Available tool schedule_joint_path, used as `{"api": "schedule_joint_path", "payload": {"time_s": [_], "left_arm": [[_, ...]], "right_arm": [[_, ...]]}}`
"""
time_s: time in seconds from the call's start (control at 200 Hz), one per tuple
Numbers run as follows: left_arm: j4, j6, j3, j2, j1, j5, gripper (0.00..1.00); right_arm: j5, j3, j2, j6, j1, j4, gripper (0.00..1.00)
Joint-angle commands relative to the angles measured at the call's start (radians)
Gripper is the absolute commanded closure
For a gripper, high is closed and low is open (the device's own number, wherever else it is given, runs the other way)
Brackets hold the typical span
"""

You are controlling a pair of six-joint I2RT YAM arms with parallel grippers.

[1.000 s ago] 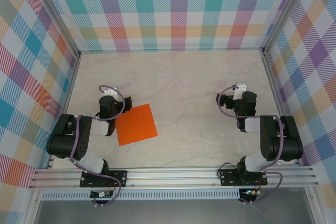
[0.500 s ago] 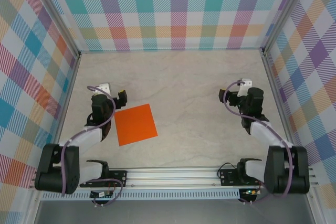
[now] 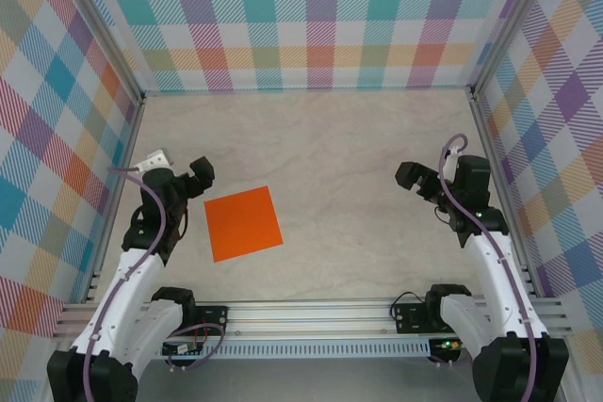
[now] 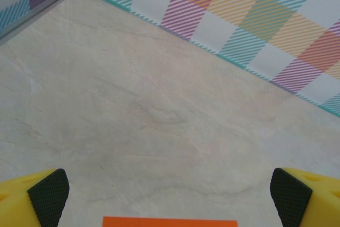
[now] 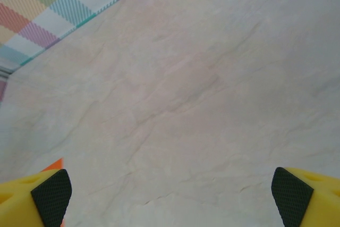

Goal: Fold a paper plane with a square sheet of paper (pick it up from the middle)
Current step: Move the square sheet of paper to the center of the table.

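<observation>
Both spread — left tool [image 4: 170, 194] | right tool [image 5: 170, 195] | sheet [image 3: 244, 223] flat, edges untouched

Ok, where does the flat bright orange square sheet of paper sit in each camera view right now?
Top external: the bright orange square sheet of paper lies flat, left of centre.
Left wrist: its edge is a strip at the bottom middle.
Right wrist: one small corner at the lower left.
Shared landmark: the pale marbled tabletop meeting the plaid walls.
</observation>
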Motion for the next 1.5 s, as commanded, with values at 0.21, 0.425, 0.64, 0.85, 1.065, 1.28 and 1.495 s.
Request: {"api": "schedule_joint_path", "payload": {"time_s": [0.21, 0.425, 0.64, 0.85, 1.065, 1.28, 1.495], "left_arm": [[-0.324, -0.081, 0.139, 0.029, 0.018, 0.195, 0.00], [-0.350, -0.129, 0.150, 0.062, 0.018, 0.222, 0.00], [-0.324, -0.161, 0.099, 0.052, 0.018, 0.245, 0.00], [-0.345, -0.188, 0.067, 0.061, 0.018, 0.156, 0.00], [-0.381, -0.221, 0.038, 0.061, 0.017, 0.079, 0.00], [-0.442, -0.251, 0.022, -0.030, 0.018, -0.022, 0.00], [-0.413, -0.261, -0.002, -0.083, 0.018, -0.036, 0.00]], "right_arm": [[-0.412, -0.121, 0.004, 0.252, 0.038, 0.108, 0.00], [-0.304, -0.046, 0.148, 0.244, 0.214, 0.097, 0.00], [-0.154, 0.103, 0.400, 0.262, 0.473, 0.140, 0.00], [-0.081, 0.325, 0.700, 0.299, 0.680, 0.159, 0.04], [-0.084, 0.622, 1.031, 0.349, 0.818, 0.133, 0.15], [-0.087, 0.889, 1.260, 0.353, 0.897, 0.043, 0.21], [-0.095, 1.007, 1.392, 0.352, 0.921, -0.032, 0.25]]}}
